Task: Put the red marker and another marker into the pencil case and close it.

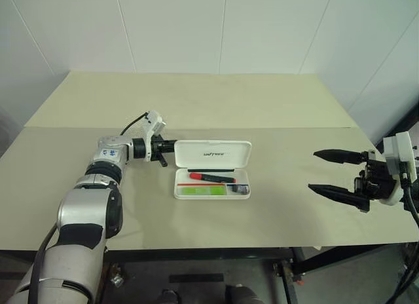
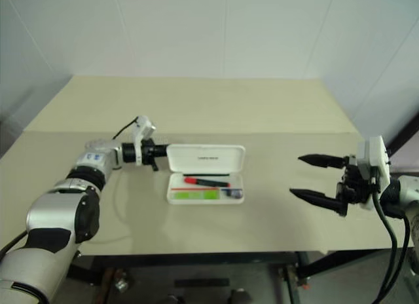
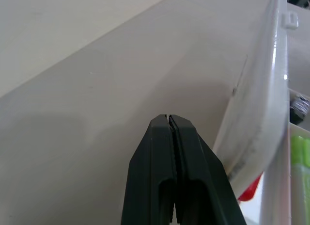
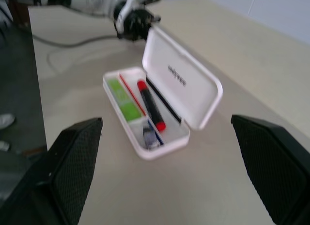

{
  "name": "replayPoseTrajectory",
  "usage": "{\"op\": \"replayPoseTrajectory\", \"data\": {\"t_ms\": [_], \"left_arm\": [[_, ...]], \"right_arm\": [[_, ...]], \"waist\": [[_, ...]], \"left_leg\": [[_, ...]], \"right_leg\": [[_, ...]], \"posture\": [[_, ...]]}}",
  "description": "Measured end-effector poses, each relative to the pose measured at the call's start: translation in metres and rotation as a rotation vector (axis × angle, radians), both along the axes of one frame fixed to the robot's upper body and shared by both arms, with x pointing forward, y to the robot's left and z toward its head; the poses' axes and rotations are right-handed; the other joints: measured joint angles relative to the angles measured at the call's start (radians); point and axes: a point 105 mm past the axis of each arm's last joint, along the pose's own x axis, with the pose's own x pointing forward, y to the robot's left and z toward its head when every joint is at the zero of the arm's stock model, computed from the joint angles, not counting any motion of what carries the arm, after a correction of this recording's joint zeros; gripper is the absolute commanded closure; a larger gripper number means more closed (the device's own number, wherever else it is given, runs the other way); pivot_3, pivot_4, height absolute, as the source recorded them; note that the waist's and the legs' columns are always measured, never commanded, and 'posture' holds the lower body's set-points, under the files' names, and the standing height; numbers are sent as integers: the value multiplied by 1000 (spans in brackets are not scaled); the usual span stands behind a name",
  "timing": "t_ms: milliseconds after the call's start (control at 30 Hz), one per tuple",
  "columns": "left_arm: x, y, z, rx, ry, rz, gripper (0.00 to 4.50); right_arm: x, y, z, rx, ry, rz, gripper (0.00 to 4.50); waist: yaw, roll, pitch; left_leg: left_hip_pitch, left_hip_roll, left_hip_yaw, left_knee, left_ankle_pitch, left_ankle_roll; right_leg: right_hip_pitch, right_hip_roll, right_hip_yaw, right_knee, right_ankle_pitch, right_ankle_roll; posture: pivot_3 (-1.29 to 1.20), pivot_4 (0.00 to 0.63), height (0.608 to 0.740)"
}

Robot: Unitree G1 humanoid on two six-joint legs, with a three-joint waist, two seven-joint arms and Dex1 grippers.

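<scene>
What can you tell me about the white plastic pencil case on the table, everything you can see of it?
The flat white hard-plastic pencil case with rounded corners lies open on the beige table, its hinged lid raised at the far side and showing a small dark logo. The tray holds a short red marker with a black body, flat lime-green pieces, a thin red stripe and a small dark item. The shut left gripper is at the lid's left edge.

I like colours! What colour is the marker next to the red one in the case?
Black, lying in the open white pencil case; the right wrist view shows it best.
</scene>
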Motion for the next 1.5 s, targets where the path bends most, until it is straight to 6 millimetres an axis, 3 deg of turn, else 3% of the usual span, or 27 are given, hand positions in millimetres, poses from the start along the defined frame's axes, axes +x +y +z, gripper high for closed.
{"op": "replayPoseTrajectory", "data": {"t_ms": [233,367,567,833,1167,1333,1500], "left_arm": [[-18,-5,13,31,22,-199,4433],[-31,-3,9,113,63,-317,4433],[-32,-12,6,247,27,-382,4433],[-37,-23,-16,510,-22,-522,4433],[-33,-41,-18,686,-208,-605,4433],[-34,-45,-20,696,-225,-636,4433],[-43,-56,-21,522,-196,-666,4433]], "right_arm": [[5,-3,4,-41,-47,9,0],[5,1,0,-48,-27,35,0],[5,7,-5,-67,-11,94,0],[11,10,0,-63,-30,108,0],[13,11,-4,-65,-23,98,0],[13,10,-7,-64,-12,89,0],[13,10,-8,-64,-10,85,0]], "waist": [[-1,0,0],[-2,0,0],[0,0,0],[-1,0,0],[3,2,-1],[-4,2,-1],[-9,1,-1]], "left_leg": [[0,0,0,0,0,0],[0,0,0,0,0,0],[0,0,0,1,0,0],[0,0,0,0,0,0],[6,0,0,3,0,0],[16,0,2,2,0,0],[14,0,3,0,0,0]], "right_leg": [[-1,0,0,1,0,0],[-1,0,0,1,0,0],[0,0,0,1,0,0],[-1,0,1,1,0,0],[6,-1,2,2,0,0],[15,0,3,0,0,0],[13,0,4,0,0,0]], "posture": [[0,150,740],[0,150,740],[0,150,740],[0,150,740],[0,150,740],[0,150,740],[0,150,740]]}}
